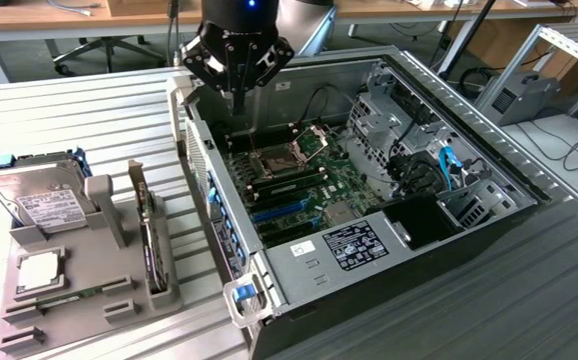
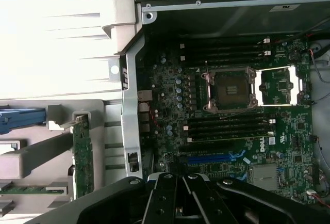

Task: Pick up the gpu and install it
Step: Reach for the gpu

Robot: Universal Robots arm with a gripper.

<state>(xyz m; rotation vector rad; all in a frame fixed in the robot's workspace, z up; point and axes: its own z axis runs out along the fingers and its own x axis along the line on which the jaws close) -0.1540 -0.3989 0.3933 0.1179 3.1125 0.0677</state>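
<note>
Fingers (image 2: 164,195) pressed together and empty over the open computer case (image 1: 303,281), gpu (image 1: 150,232) standing outside it in its holder (image 1: 79,262)

The closed fingers hang above the rear corner of the case, just inside its side wall, over the motherboard (image 2: 232,131). The gpu stands on edge in a slot of the grey holder on the table (image 1: 79,112), well apart from the fingers. It is across that wall, toward the exterior view's left and nearer that camera. Its long axis runs roughly parallel to the case wall, and what looks like the silver bracket end is the end closer to the fingers. A hard drive (image 1: 39,199) in a blue frame sits in the same holder, farther to the exterior view's left
</note>
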